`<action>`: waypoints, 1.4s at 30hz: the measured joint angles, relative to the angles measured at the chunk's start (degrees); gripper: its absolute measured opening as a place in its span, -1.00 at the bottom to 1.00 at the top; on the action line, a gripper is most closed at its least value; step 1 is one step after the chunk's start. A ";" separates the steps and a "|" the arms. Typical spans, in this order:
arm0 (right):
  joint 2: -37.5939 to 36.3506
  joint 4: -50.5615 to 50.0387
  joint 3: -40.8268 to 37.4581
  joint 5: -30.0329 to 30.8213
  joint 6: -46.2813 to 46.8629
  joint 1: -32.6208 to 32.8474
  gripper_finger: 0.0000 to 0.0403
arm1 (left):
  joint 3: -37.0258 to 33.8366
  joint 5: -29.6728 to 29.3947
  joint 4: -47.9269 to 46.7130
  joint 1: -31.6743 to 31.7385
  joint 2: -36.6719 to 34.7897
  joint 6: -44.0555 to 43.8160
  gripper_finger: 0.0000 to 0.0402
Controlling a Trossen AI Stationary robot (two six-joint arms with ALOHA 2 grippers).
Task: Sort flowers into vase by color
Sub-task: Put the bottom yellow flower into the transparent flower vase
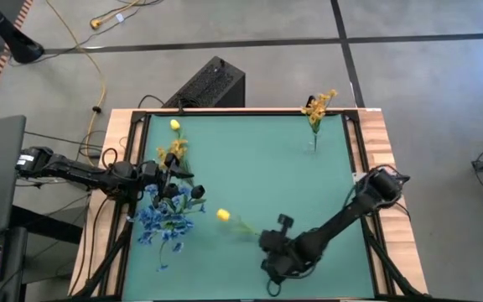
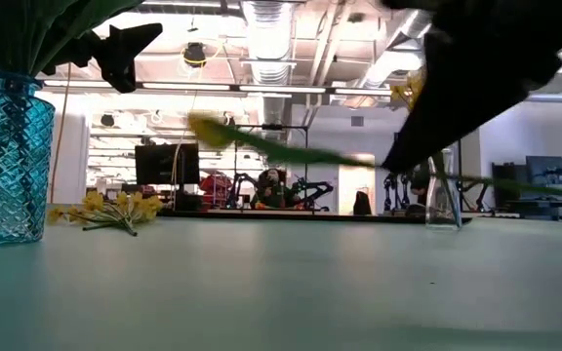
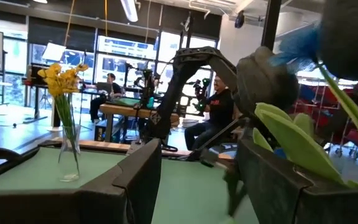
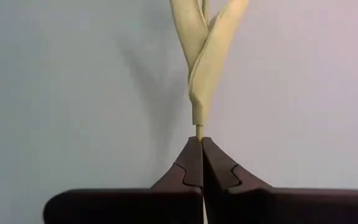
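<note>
Risk: yellow flower (image 1: 223, 216) slipping | right gripper (image 4: 202, 142) pinched shut on its thin stem tip | left gripper (image 3: 191, 180) half open, by blue flowers (image 1: 162, 220).

Teal table (image 1: 250, 168), blue faceted vase (image 2: 6, 161), clear vase (image 1: 314, 138) with yellow flowers (image 1: 318, 105), blue flowers (image 1: 162, 220), yellow bud (image 1: 223, 216), black arms

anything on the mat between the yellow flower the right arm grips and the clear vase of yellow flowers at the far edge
No, that stretch is bare green mat. The high view shows nothing between the yellow-headed green-stemmed flower in the right gripper and the clear glass vase.
</note>
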 joint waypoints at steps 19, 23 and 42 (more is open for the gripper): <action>-24.03 2.07 -18.05 39.40 12.08 3.99 -0.92 | 0.00 0.61 0.19 0.00 -0.02 -0.23 -0.01; -27.91 0.28 -18.22 42.23 8.98 3.03 -0.91 | 0.00 0.59 0.00 0.00 -0.02 0.00 -0.01; -45.58 -34.84 -18.19 52.28 24.70 -4.26 -0.91 | 0.00 -3.02 -1.93 0.00 -0.02 2.35 -0.01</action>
